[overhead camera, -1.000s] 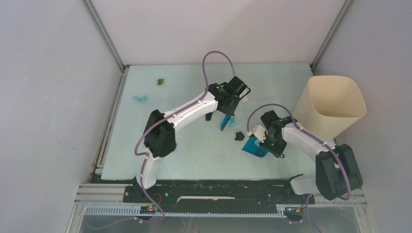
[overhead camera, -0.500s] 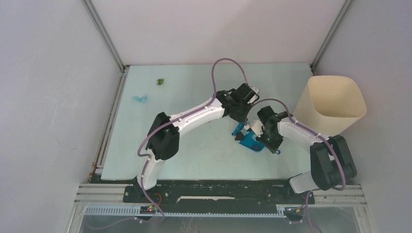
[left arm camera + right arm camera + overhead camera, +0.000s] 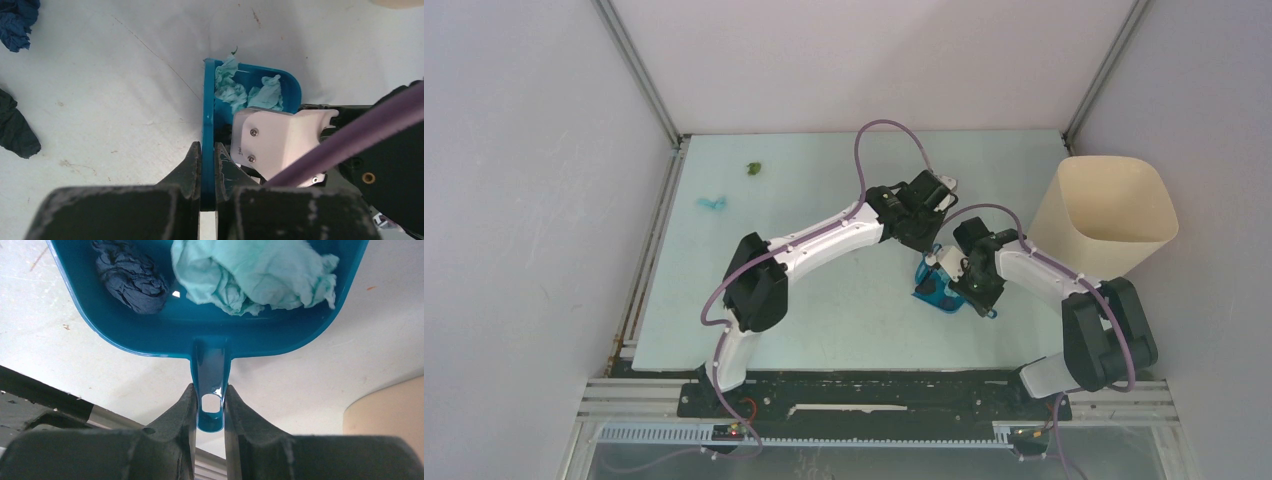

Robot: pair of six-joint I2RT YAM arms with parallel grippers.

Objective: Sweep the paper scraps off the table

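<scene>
- The left claw (image 3: 207, 150) was pressed together on the thin blue handle of the brush (image 3: 207, 100), which showed edge-on between its fingers in the left wrist view.
- The brush reached forward from that claw, and its far end stood at the open mouth of the dustpan (image 3: 150, 335).
- The right claw (image 3: 210, 395) was pinching the dustpan's short handle, one finger on each side of it.
- Inside the dustpan lay at least four of the paper scraps: two light cyan wads, a dark navy wad (image 3: 132, 277) and a black one.
- Seen from above, both claws met over the right half of the table (image 3: 824, 180), with the dustpan just beside the left claw and near the cream bin (image 3: 1104, 215).
- On the bare table beyond the brush, away from the dustpan, lay a navy scrap (image 3: 17, 22) and a black scrap (image 3: 15, 130), apart from each other.
- Well apart from the arms, near the far left corner of the table, lay a green scrap (image 3: 753, 168) and a blue scrap (image 3: 712, 203).
- The bin stood upright at the right edge of the table, its mouth open upward.
</scene>
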